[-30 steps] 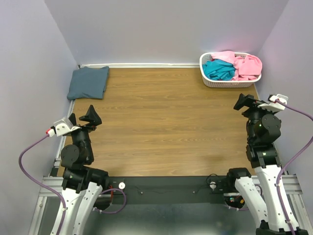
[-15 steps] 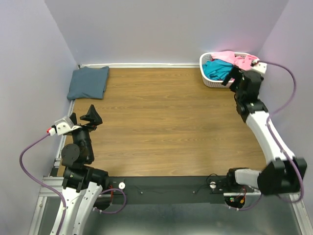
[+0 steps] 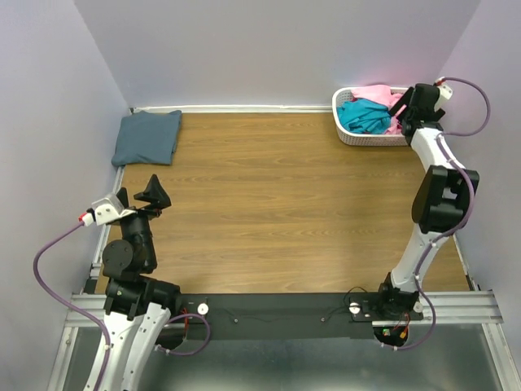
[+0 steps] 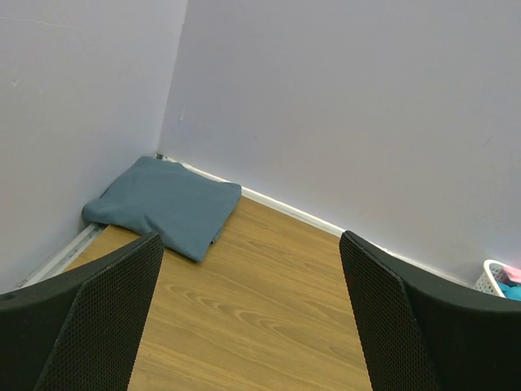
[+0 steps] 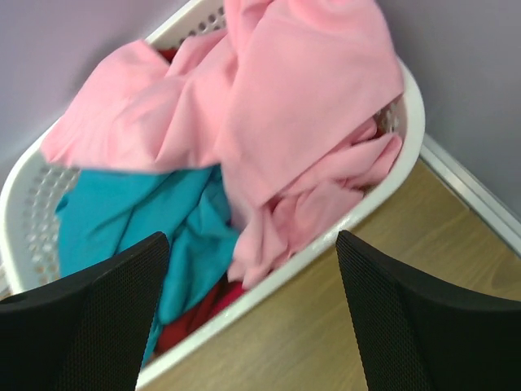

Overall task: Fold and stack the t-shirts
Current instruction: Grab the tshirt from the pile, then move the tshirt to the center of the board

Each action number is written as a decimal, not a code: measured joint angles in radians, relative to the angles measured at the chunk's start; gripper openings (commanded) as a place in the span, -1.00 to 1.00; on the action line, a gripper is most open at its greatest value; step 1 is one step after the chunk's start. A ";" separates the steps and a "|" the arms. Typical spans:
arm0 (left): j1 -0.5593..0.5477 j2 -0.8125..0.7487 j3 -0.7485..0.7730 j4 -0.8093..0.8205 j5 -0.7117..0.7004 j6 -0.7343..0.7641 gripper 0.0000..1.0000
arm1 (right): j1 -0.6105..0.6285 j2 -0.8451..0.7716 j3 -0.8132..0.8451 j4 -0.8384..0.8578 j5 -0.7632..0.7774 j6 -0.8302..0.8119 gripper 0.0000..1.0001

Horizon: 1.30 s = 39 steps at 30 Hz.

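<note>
At the near edge of the wooden surface (image 3: pixel 277 195), the left claw (image 3: pixel 137 195) waits raised above its base, jaws spread wide and holding nothing. It points toward the far left corner, where a blue-grey t-shirt (image 3: pixel 147 137) lies folded flat against the wall (image 4: pixel 326 98). In the far right corner the right arm is stretched out to the white slotted basket (image 5: pixel 411 106). There the right claw (image 5: pixel 250 244) hangs just above the heap inside, its jaws gaping with no cloth between them. Directly beneath it lies the pink t-shirt (image 5: pixel 301 106), crumpled on top and filling the basket's right half. A teal t-shirt (image 5: pixel 138 220) is bunched against it on the left, and a scrap of a dark red t-shirt (image 5: pixel 195 314) shows underneath both. The step in hand appears to be the pick of the pink one. Done well, the claw would drop onto a raised fold in the thick of the pink cloth, away from the teal and clear of the plastic rim. It would bite only once both fingers have pink on either side. A pinch near the line where the colours meet risks dragging two shirts out together, and a finger caught in the slots could tow the light basket. The lift likely needs to go straight up and high, so the hanging cloth clears the rim before the arm carries it toward the middle of the surface. There the left claw could reach to help spread it.
</note>
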 measured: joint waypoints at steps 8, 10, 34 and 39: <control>0.000 0.002 -0.007 0.005 0.002 0.013 0.94 | -0.067 0.262 0.224 -0.001 -0.071 0.003 0.32; 0.000 0.005 -0.007 0.005 0.005 0.014 0.95 | -0.077 0.314 0.251 -0.003 -0.099 0.009 0.15; -0.002 0.010 -0.007 0.011 0.030 0.014 0.94 | -0.037 -0.142 0.187 -0.033 -0.197 -0.148 -0.99; -0.008 -0.010 -0.007 0.011 0.031 0.014 0.94 | 0.067 -0.365 0.158 -0.023 -0.296 -0.179 -0.99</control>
